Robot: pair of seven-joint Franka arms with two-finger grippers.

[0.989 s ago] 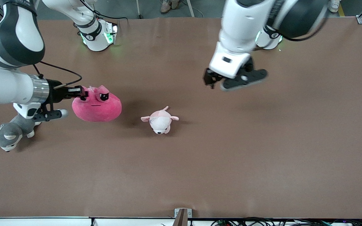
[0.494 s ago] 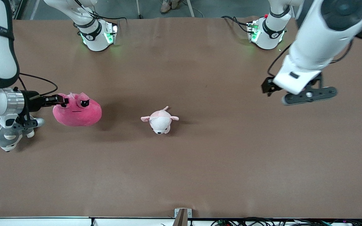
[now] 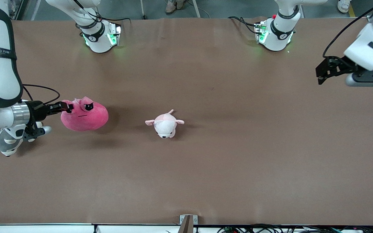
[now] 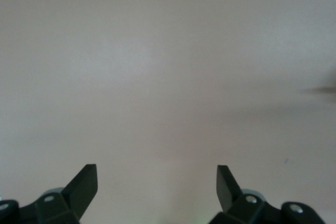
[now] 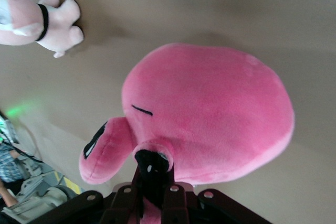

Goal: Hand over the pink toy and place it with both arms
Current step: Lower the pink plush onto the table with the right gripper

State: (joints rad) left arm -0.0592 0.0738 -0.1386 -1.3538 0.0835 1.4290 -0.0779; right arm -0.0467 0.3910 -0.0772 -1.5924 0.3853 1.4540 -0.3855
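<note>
The pink toy [image 3: 84, 115], a hot-pink round plush with angry black eyes, hangs well above the table toward the right arm's end. My right gripper [image 3: 66, 106] is shut on its edge by an ear flap. The right wrist view shows the toy [image 5: 210, 114] held by the closed gripper [image 5: 152, 169]. My left gripper [image 3: 322, 72] is open and empty, high over the left arm's end of the table. The left wrist view shows this gripper [image 4: 156, 179] over bare brown table.
A small pale pink-and-white plush animal [image 3: 164, 124] lies mid-table, also in the right wrist view [image 5: 37, 19]. A grey-and-white plush dog [image 3: 3, 140] lies partly under the right arm, at the table's edge. Arm bases [image 3: 99, 37] [image 3: 275, 32] stand along the table's farthest edge from the front camera.
The left arm has swung away from mid-table to its own end of the table. The right gripper moved the pink toy toward its own end, then slightly back toward the middle.
</note>
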